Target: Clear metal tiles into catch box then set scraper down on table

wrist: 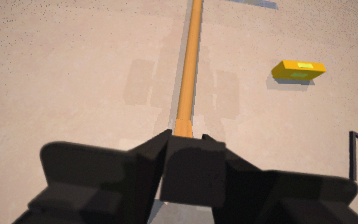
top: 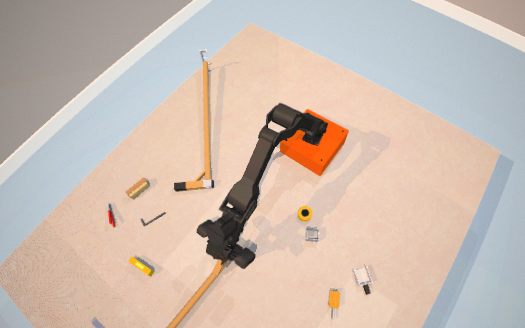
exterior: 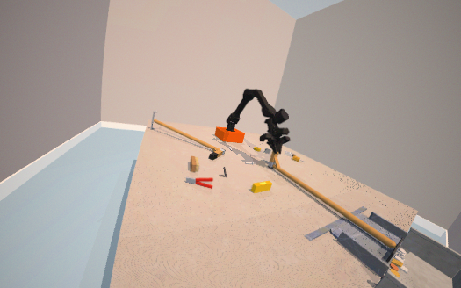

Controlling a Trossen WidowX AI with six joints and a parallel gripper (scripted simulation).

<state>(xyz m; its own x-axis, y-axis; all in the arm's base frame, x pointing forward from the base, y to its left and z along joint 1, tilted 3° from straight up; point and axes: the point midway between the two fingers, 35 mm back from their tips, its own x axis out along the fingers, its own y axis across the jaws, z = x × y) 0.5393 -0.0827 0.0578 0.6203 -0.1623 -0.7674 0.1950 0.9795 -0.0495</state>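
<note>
My gripper is shut on the wooden handle of the long scraper, near its near end. The handle runs low along the steel bench plate; its far end is at the plate's box end, where the blade is mostly hidden. Several orange, yellow and whitish tiles lie bunched inside the near end of the grey catch box. No tile can be made out on the visible part of the plate, but the handle and side walls hide some of it.
A second long wooden-handled tool lies to one side. A yellow block, hex key, red pliers, wooden block, yellow tape roll and orange arm base are around.
</note>
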